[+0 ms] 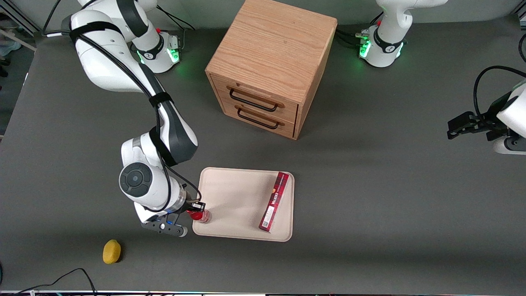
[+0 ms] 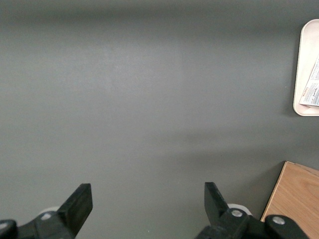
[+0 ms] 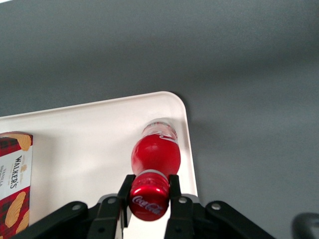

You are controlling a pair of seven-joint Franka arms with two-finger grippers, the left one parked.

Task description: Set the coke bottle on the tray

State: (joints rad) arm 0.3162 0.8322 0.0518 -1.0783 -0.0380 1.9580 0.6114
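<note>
The coke bottle [image 1: 201, 215] is small and red with a red cap and stands upright on the tray [image 1: 234, 197], in its corner nearest the working arm and the front camera. In the right wrist view the bottle [image 3: 155, 154] stands on the tray [image 3: 99, 144] close to its rounded rim. My gripper [image 1: 194, 211] is over that corner, shut on the bottle's cap. In the right wrist view the gripper [image 3: 149, 191] has a black finger pressed on each side of the cap.
A long flat red biscuit box [image 1: 274, 202] lies on the tray at its end toward the parked arm, also showing in the right wrist view [image 3: 15, 184]. A wooden two-drawer cabinet [image 1: 271, 65] stands farther from the camera. A yellow lemon [image 1: 111, 251] lies near the table's front edge.
</note>
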